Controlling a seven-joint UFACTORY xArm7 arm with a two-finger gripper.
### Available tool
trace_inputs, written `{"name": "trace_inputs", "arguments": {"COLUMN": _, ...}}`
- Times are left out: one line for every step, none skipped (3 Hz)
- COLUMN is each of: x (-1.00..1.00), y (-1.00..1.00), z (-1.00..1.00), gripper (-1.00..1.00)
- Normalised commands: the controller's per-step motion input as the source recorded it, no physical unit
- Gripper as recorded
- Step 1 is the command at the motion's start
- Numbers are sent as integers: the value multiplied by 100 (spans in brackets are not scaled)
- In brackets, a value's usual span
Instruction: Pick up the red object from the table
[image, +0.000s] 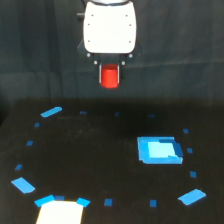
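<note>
In the upper centre of the frame, the red object (109, 76) is seen clamped between the dark fingers of the gripper (110, 75), which are closed against its sides beneath the white gripper body. The object is held well above the table (100, 150), in front of the dark curtain backdrop, with nothing touching it from below. The pick-up is judged to be essentially done: grasp and lift are achieved. At most, a steady hold is left to be maintained. A large blue patch (159, 150) lies on the table at right of centre.
</note>
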Motion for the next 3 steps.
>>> {"name": "trace_inputs", "arguments": {"x": -8, "y": 50, "z": -31, "gripper": -100}}
{"name": "trace_inputs", "arguments": {"x": -7, "y": 3, "z": 100, "gripper": -90}}
{"name": "trace_inputs", "arguments": {"x": -34, "y": -42, "z": 91, "gripper": -99}}
